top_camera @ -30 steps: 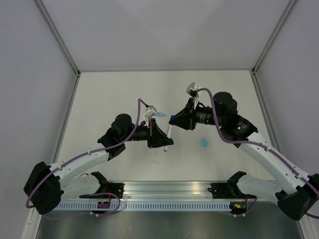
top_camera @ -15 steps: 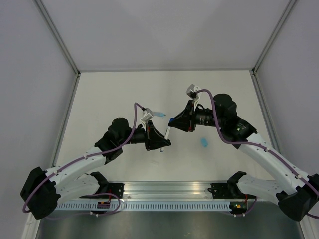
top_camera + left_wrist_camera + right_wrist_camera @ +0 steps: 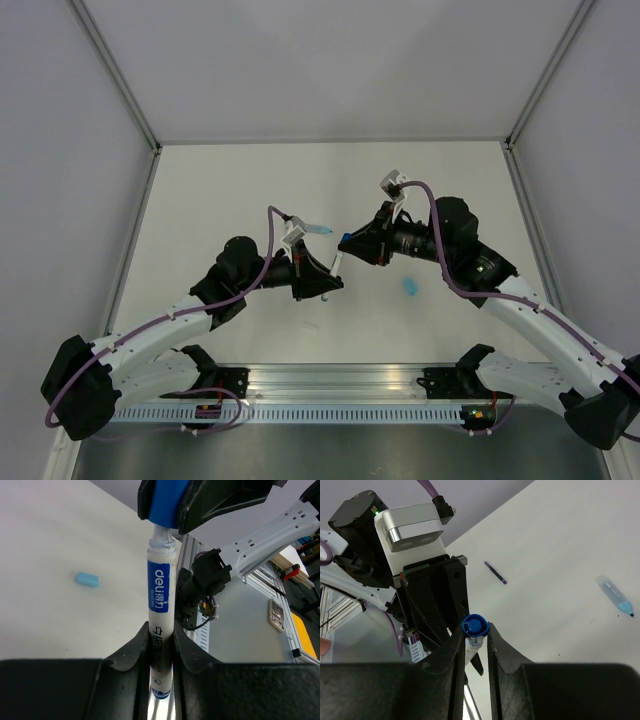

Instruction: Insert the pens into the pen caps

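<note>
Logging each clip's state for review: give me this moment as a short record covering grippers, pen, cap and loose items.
left gripper: shut on white pen
right gripper: shut on dark blue cap
mating: pen tip at cap mouth, clear neck showing
loose on table: pale blue cap, pale blue marker, slim dark pen

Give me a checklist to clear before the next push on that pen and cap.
1. Left end effector gripping the white pen: ok.
2. Right end effector gripping the dark blue cap: ok.
3. Pen tip lined up with the cap's mouth: ok.
4. Cap fully seated on the pen: not ok, clear neck exposed.
5. Depth of the tip inside the cap: cannot tell.
</note>
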Available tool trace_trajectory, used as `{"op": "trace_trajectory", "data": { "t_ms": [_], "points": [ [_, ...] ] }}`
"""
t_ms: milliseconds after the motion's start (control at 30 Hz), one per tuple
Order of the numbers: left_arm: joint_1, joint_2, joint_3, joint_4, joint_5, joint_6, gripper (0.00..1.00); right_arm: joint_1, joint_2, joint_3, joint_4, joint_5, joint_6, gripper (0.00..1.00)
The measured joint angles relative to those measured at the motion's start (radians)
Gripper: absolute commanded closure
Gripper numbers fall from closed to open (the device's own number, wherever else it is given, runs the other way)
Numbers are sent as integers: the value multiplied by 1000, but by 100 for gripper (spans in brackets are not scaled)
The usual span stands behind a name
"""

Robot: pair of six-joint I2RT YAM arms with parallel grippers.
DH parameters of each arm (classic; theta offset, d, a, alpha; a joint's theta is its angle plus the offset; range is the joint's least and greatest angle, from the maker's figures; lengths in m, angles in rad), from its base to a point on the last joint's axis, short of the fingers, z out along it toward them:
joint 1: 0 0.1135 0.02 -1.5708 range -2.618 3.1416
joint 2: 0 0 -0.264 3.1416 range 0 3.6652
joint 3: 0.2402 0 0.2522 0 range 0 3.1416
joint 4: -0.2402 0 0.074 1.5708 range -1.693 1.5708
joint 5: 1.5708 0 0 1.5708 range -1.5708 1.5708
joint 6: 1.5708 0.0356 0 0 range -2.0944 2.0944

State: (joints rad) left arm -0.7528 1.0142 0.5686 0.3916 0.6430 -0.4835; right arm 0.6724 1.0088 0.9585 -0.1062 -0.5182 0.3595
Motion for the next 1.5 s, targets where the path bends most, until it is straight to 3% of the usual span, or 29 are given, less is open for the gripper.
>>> {"op": "trace_trajectory", "data": {
  "t_ms": [733, 933, 1367, 1500],
  "points": [
    [-2, 11, 0, -13, -16, 13, 98, -2, 23, 26, -47, -25, -62, 99],
    [-6, 11, 0, -23, -21, 24, 98, -2, 35, 56, -104, -31, -101, 89],
    [-7, -11, -32, 22, -4, 29, 98, 16, 33, 63, -109, -51, -111, 84],
    [-7, -18, -35, 35, -2, 29, 98, 27, 33, 63, -90, -47, -108, 76]
  ]
}}
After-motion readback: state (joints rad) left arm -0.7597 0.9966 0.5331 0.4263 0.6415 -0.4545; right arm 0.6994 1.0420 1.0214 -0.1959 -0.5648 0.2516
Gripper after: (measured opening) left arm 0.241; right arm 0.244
